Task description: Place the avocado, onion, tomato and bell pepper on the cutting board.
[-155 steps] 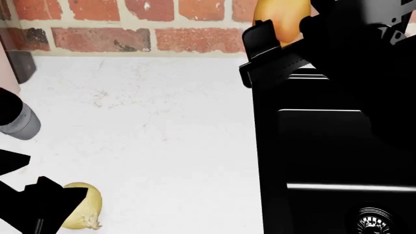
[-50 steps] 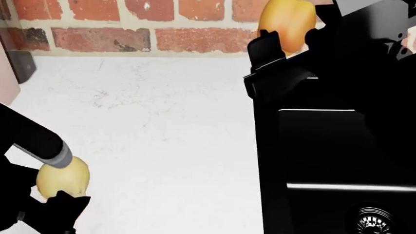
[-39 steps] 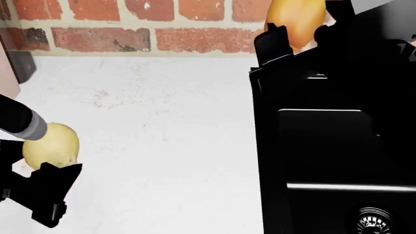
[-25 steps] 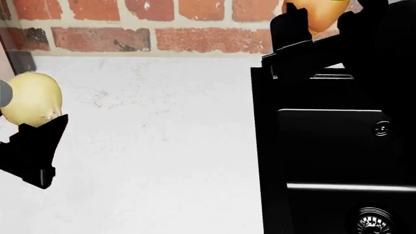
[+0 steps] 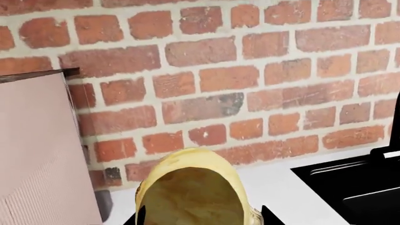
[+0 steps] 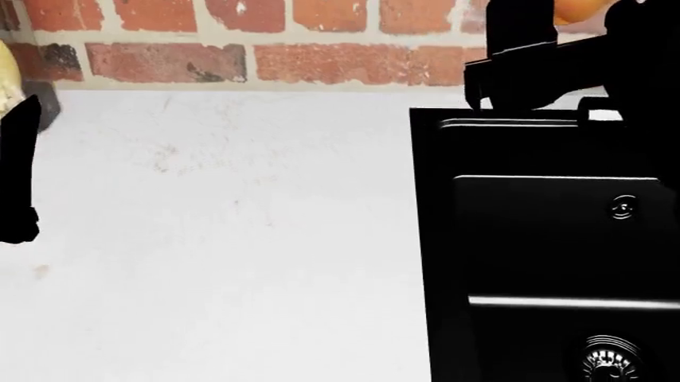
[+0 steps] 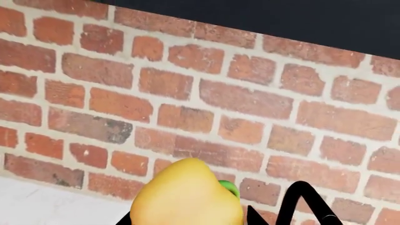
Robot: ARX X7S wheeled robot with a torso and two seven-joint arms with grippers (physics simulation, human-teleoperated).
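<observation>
Pale yellow onion is clamped in my left claw, bell pepper in my right claw, both raised before brick wall.

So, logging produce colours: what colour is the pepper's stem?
Green, on the yellow-orange pepper; the right wrist view shows it best.

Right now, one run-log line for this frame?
left gripper: shut on onion, lifted | right gripper: shut on bell pepper, lifted | cutting board: not in view
</observation>
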